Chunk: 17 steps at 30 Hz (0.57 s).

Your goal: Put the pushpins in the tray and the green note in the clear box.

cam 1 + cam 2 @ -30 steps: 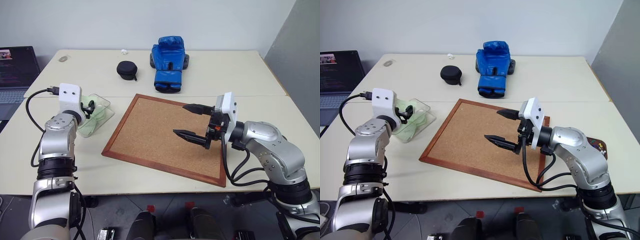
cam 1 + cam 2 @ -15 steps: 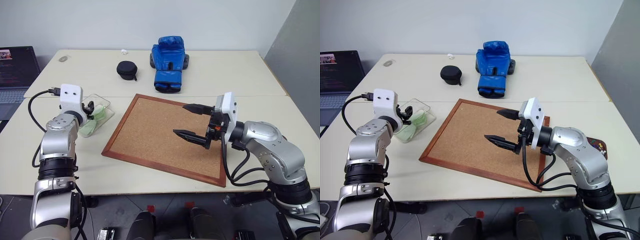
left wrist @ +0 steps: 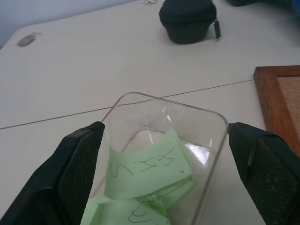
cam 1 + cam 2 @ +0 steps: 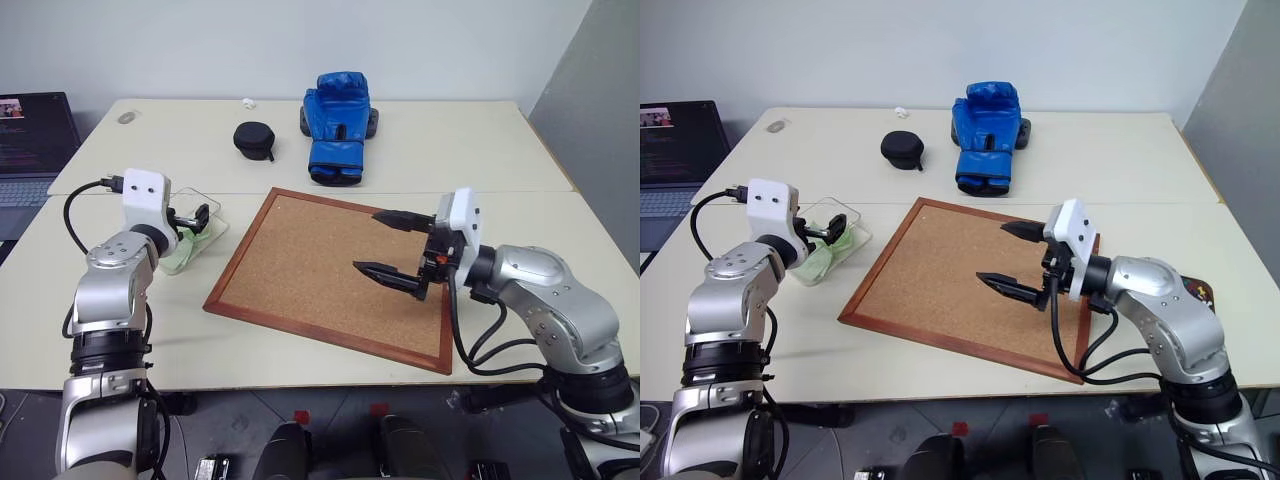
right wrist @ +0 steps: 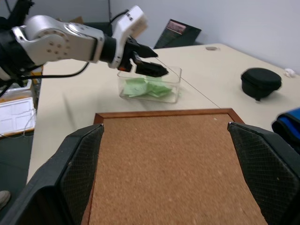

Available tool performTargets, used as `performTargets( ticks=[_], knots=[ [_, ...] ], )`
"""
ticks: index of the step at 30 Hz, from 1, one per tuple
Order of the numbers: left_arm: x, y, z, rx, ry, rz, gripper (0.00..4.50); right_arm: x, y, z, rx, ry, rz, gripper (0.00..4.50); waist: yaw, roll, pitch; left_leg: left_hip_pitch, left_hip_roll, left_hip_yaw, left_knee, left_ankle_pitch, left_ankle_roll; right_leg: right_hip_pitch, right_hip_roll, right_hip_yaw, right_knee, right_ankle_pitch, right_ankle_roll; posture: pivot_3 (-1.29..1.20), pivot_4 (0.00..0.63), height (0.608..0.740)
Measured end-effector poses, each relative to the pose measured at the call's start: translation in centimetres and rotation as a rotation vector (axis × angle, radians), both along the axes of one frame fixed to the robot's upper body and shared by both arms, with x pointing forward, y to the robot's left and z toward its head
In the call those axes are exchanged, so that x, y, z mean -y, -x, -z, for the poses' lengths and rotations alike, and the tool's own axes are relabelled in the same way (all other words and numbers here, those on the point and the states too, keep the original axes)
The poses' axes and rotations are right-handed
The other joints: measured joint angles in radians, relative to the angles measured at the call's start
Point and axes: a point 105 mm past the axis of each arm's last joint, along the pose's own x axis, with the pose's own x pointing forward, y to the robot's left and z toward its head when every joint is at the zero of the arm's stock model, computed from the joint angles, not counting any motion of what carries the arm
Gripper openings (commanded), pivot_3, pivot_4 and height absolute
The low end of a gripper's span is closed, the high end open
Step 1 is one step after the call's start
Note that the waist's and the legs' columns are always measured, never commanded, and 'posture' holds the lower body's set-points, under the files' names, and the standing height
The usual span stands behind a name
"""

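Two pale tables [image 4: 300,345] pushed edge to edge stand before a plain white wall, with a laptop [image 4: 30,150] open on a separate surface at far left and a grey panel at far right. On the near table's left side, the left gripper [image 4: 192,220] reaches forward at a slight downward tilt, its black fingers [image 3: 75,168] spread wide on either side of the clear box [image 3: 206,140], holding nothing. The green note [image 3: 147,168] lies inside that box, a pale yellow-green slip with dark handwriting, resting on other green slips. On the far table sit a small round black case [image 4: 254,138] and, to its right, a blue boxing glove [image 4: 336,125]. A wood-framed corkboard [image 4: 320,270] lies angled across the middle of the near table, its cork surface bare. Over the corkboard's right half the right gripper [image 4: 392,243] hangs level, pointing left across the board, its two fingers splayed wide and empty. At the table's right edge, beyond the right arm, the dark reddish-brown tray [image 4: 1196,291] shows a few tiny coloured specks inside, too small to identify.
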Motion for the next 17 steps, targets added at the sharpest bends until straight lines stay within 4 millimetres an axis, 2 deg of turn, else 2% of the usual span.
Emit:
performTargets(
  ticks=[2,5,11,14,17],
  knots=[
    [1.2,1.0,0.0,0.006,0.024,0.057,4.45,0.9,0.0,0.2,0.003,0.017,0.069,4.5,0.001,0.0,0.0,0.0,0.0,0.0,0.0,0.0,0.0,0.0,-0.001,0.0,0.0,0.0,0.0,0.0,0.15,0.74],
    [4.3,2.8,1.0,-0.003,0.076,0.171,4.45,2.8,-0.3,1.6,-0.007,0.055,0.232,4.5,0.003,0.0,0.0,-0.001,0.0,-0.001,0.0,0.0,0.0,0.0,-0.003,0.002,-0.001,0.0,0.0,0.0,0.15,0.74],
    [8.2,5.6,2.5,0.013,0.135,0.219,4.45,6.2,-0.7,3.9,0.034,0.077,0.633,4.5,0.003,0.0,0.0,0.0,0.0,0.0,0.0,0.0,0.0,0.001,-0.001,0.003,-0.001,0.0,0.0,0.0,0.15,0.74],
    [8.8,5.9,3.6,0.017,0.184,0.171,4.45,6.9,-0.5,4.3,0.064,0.063,0.767,4.5,0.001,0.0,0.0,0.001,0.0,0.002,0.0,0.0,0.0,0.001,0.001,0.002,0.0,0.0,0.0,0.0,0.15,0.74],
    [9.4,6.5,5.0,-0.002,0.202,0.123,4.45,7.2,-0.1,5.4,0.045,0.047,0.859,4.5,0.002,0.0,0.0,0.002,0.0,0.002,0.0,0.0,0.0,0.002,0.001,0.003,0.0,0.0,0.0,0.0,0.15,0.74]
  ],
)
